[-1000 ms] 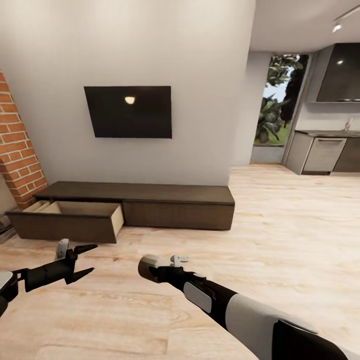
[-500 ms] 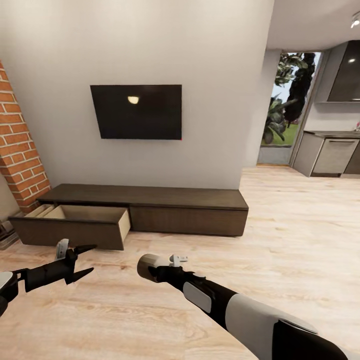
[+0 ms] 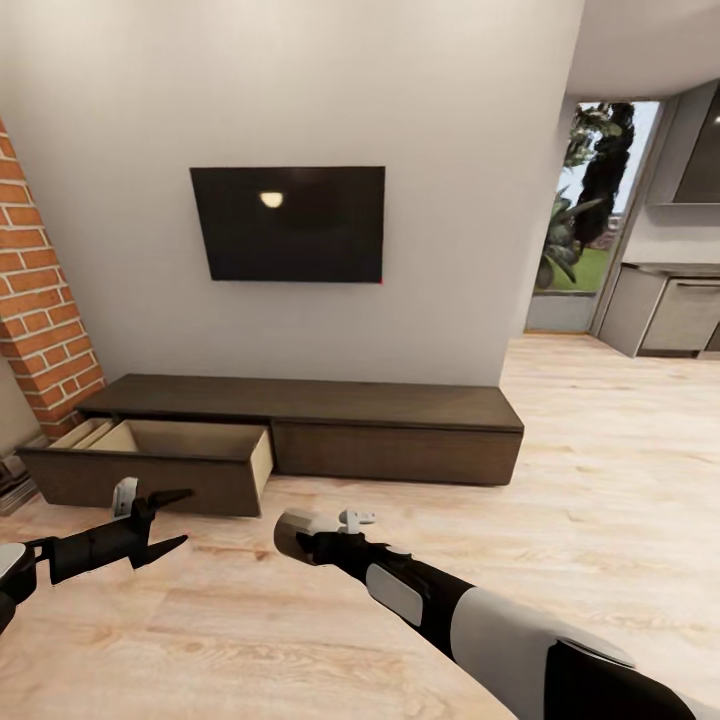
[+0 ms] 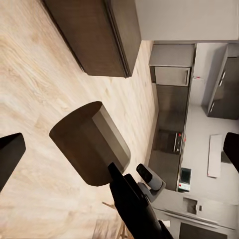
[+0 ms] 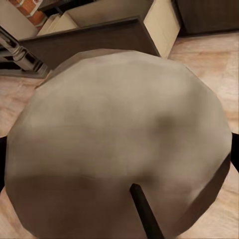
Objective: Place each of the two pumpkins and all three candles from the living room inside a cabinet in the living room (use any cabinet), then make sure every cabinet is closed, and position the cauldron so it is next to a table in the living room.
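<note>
A pale wood floor runs to a grey wall with a dark television mounted above the cabinet, a long low dark unit whose left drawer stands pulled out, its beige inside exposed. My right gripper is clamped on a candle, a squat beige-grey cylinder held low over the floor. My left gripper hangs spread apart and empty. The open drawer lies ahead and to the left of the candle, so I judge the right arm must reach forward-left to drop it in.
</note>
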